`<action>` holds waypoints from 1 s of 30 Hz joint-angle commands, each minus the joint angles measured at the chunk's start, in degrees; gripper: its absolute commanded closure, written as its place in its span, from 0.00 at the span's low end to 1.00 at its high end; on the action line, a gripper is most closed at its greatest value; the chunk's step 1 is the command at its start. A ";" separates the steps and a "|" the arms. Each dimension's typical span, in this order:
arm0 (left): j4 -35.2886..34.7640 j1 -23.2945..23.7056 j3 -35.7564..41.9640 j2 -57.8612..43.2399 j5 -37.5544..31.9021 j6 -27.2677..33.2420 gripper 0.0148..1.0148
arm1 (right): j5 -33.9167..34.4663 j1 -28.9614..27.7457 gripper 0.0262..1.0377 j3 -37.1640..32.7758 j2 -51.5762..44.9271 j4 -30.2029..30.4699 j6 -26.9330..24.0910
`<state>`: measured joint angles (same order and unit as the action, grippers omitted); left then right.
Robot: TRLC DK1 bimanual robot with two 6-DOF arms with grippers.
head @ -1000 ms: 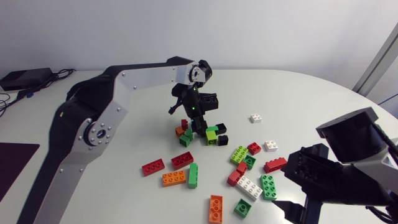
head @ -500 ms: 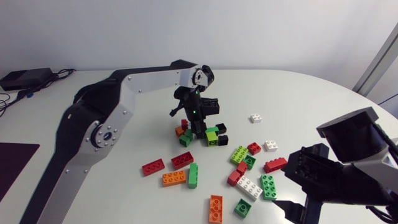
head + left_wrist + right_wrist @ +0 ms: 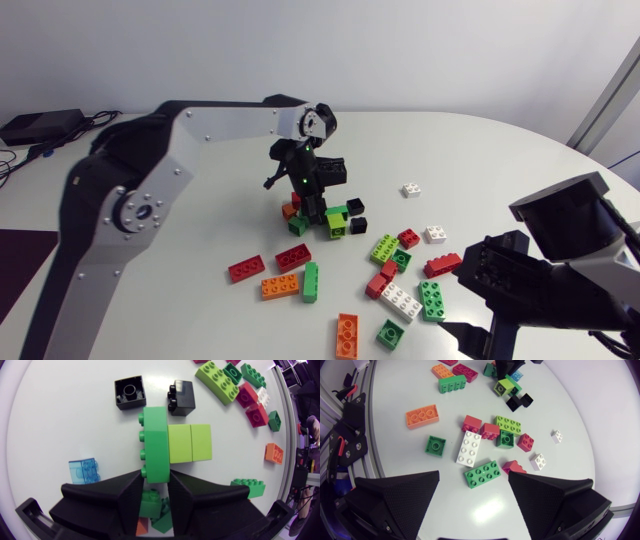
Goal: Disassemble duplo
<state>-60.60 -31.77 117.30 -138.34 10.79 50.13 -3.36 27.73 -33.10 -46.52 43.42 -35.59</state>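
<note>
Nearest, the right jaws stand wide apart over the desk (image 3: 400, 445), holding nothing. A flat green brick (image 3: 482, 474) and a white brick (image 3: 468, 448) lie ahead of them. Farther off, the left jaws are almost closed, pinching the end of a long green brick (image 3: 155, 442) with lime blocks (image 3: 190, 443) joined to its side. Two black bricks (image 3: 130, 392) lie beyond.
</note>
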 commanded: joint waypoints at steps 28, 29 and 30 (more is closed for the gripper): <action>64.20 -11.56 -64.39 48.78 -9.03 -8.73 0.85 | -51.14 -20.69 0.04 -19.98 -37.50 2.02 8.17; 64.38 -11.82 -64.56 49.05 -9.03 -9.00 0.85 | -51.14 -20.43 0.04 -19.98 -37.76 1.84 8.26; 64.99 -11.91 -64.56 49.22 -9.03 -9.61 0.85 | -51.14 -20.17 0.04 -20.07 -38.03 1.49 8.44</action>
<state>3.27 -43.09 54.13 -90.39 2.11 42.30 -53.78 6.94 -52.40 -83.53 44.64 -26.59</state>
